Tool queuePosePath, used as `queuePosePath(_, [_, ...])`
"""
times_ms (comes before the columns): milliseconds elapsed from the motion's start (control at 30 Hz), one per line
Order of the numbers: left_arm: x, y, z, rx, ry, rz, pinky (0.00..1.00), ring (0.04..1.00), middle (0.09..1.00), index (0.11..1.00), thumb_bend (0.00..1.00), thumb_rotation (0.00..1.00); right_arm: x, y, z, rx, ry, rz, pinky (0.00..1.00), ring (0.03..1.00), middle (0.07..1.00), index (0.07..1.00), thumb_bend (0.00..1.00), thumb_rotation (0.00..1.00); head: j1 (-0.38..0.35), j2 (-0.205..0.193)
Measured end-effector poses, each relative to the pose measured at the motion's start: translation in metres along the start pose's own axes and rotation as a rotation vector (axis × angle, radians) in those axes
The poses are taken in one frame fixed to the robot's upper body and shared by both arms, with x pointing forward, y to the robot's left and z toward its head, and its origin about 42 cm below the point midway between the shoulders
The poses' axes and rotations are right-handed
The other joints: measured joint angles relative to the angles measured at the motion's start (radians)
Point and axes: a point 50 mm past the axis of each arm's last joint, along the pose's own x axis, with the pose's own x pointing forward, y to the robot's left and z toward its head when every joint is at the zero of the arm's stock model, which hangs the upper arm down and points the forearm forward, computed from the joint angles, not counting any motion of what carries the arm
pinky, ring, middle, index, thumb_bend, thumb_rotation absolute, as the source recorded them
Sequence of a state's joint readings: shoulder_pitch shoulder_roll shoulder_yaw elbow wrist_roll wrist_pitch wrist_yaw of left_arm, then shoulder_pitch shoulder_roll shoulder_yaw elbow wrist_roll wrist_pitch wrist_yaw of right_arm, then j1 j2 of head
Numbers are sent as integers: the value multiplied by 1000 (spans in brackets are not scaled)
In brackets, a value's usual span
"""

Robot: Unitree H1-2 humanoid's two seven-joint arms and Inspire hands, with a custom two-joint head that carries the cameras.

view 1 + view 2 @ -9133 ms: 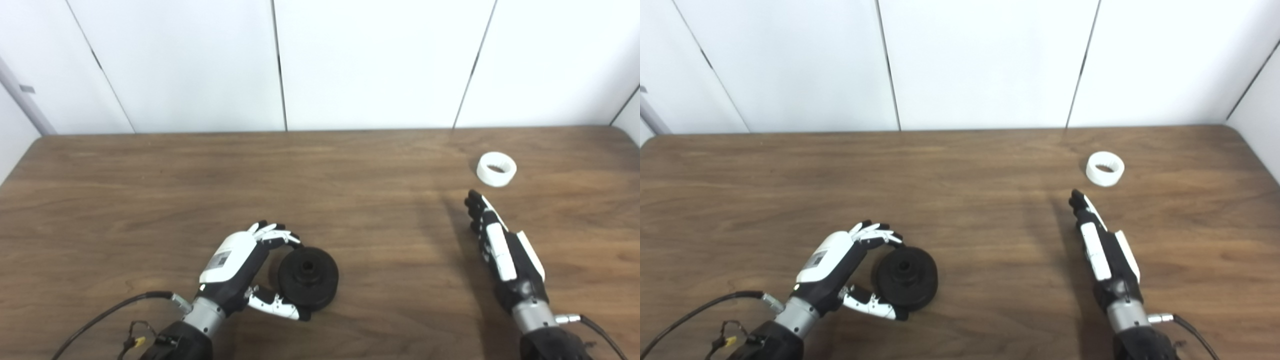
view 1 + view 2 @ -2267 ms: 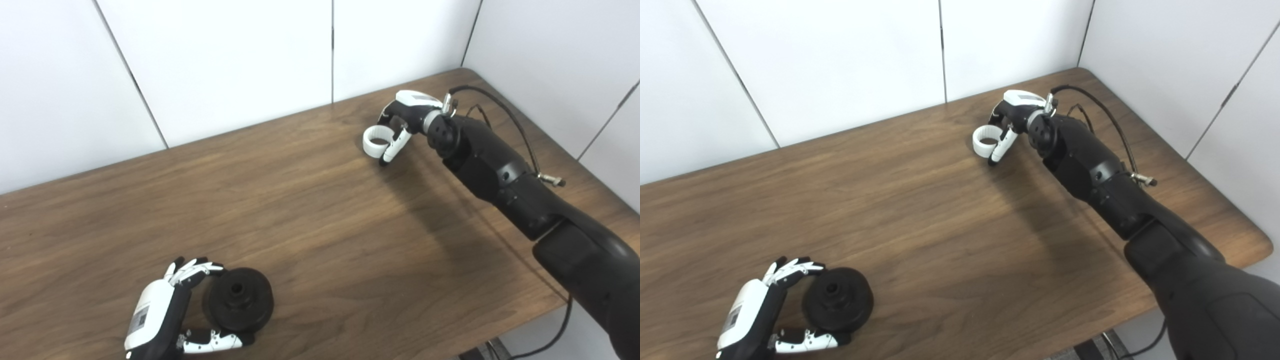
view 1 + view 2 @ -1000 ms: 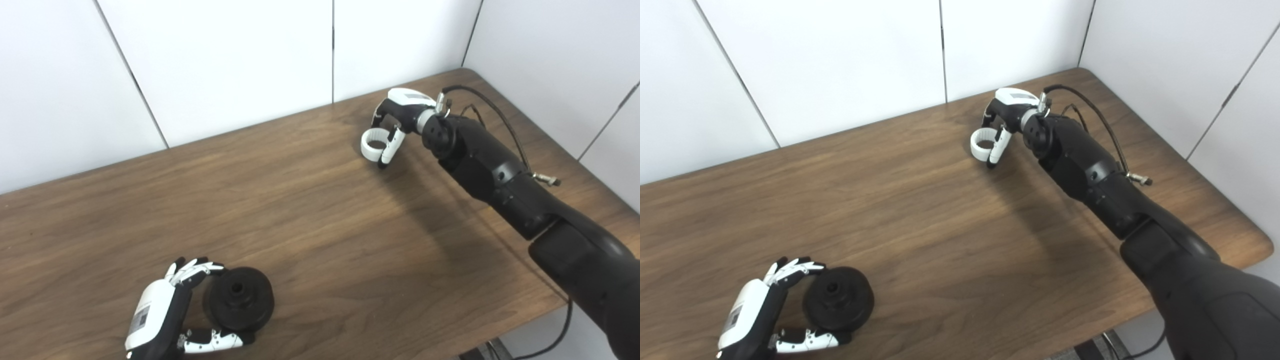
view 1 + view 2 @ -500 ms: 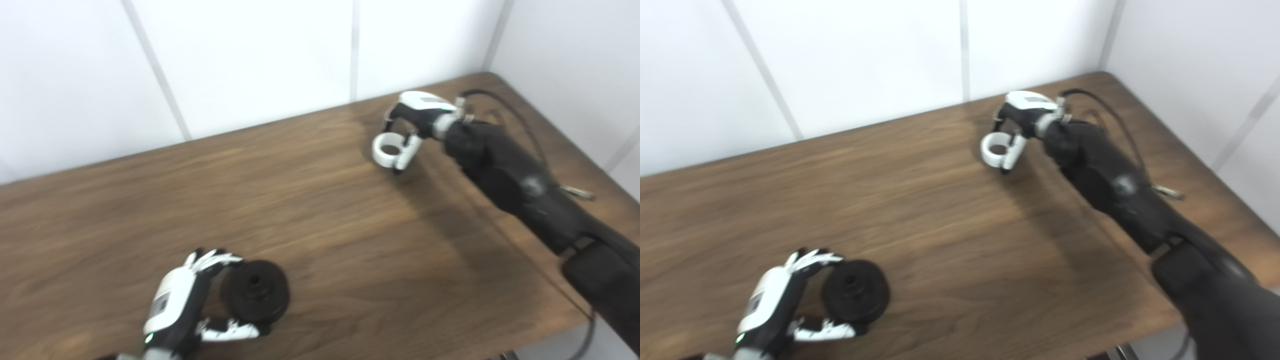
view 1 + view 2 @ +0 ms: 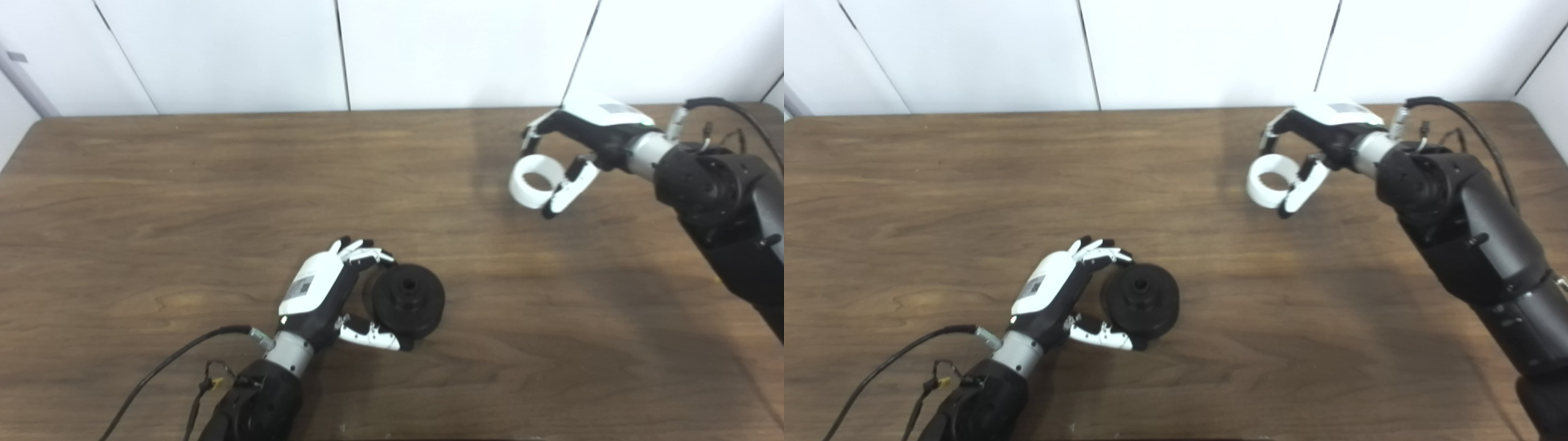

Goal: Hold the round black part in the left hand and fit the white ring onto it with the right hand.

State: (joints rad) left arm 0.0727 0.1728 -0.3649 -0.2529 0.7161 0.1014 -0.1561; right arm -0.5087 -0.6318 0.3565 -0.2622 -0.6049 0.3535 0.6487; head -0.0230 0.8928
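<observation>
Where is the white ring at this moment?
The white ring is right of centre in both eye views, pinched in the right hand above the table, well apart from the round black part.

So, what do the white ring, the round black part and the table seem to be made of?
White ring: probably plastic; plain white, matte, with thin walls.
Round black part: likely matte plastic or rubber; dull black with no shine, so it is hard to tell which.
Table: wood or wood-look laminate; brown grain lines with a soft sheen.

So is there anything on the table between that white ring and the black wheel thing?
Nothing: between the white ring, held by the right hand, and the round black part lies only bare wooden table, in both eye views.
</observation>
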Motion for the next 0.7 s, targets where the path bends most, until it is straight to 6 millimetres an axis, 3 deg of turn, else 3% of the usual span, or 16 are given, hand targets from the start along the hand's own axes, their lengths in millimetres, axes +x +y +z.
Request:
queuePosePath(167, [3,-1,3,1,-4,1,1000,900,795,481,524,60,-6,2,23,-12,-81,29,1000,909,819,482,526,141,-5,21])
queuePosePath(467, [5,-1,4,13,-11,2,1000,892,787,481,524,59,-16,23,33,12,-118,87,1000,918,816,483,526,139,-8,23])
queuePosePath(700, [7,-1,5,18,-13,-1,1000,899,796,482,525,60,-16,35,54,28,-176,78,1000,924,818,482,526,142,0,31])
